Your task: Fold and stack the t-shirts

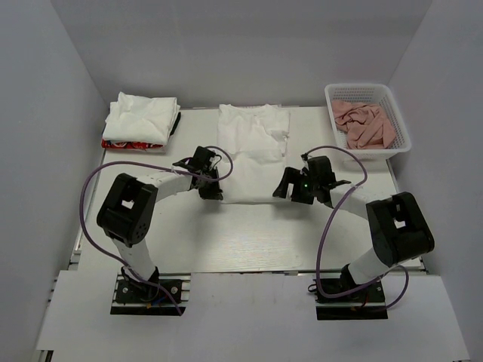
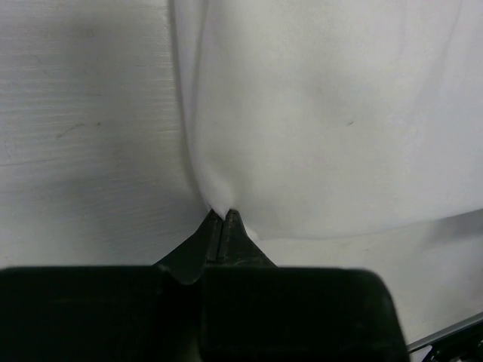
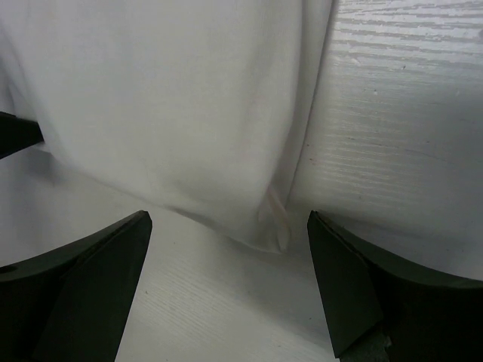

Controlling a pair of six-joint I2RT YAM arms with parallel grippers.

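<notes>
Where it lies on the middle of the table [image 1: 249,234], toward the far edge, the t-shirt [image 1: 253,147] is entered first: white cotton, narrowed to a long panel, hem nearest the arms. Handling, as judged: light, limp, no stiffness; likely to sag and drag rather than hold shape, so best taken at both near corners together. Left gripper [image 2: 224,216]: pressed together, pinching the near left hem corner. Right gripper [image 3: 229,222]: jaws spread wide either side of the near right corner, nothing gripped. Folded stack [image 1: 141,121]: far left corner, white on top, colour showing beneath. Basket [image 1: 361,88] of pink cloths [image 1: 364,124]: far right corner
</notes>
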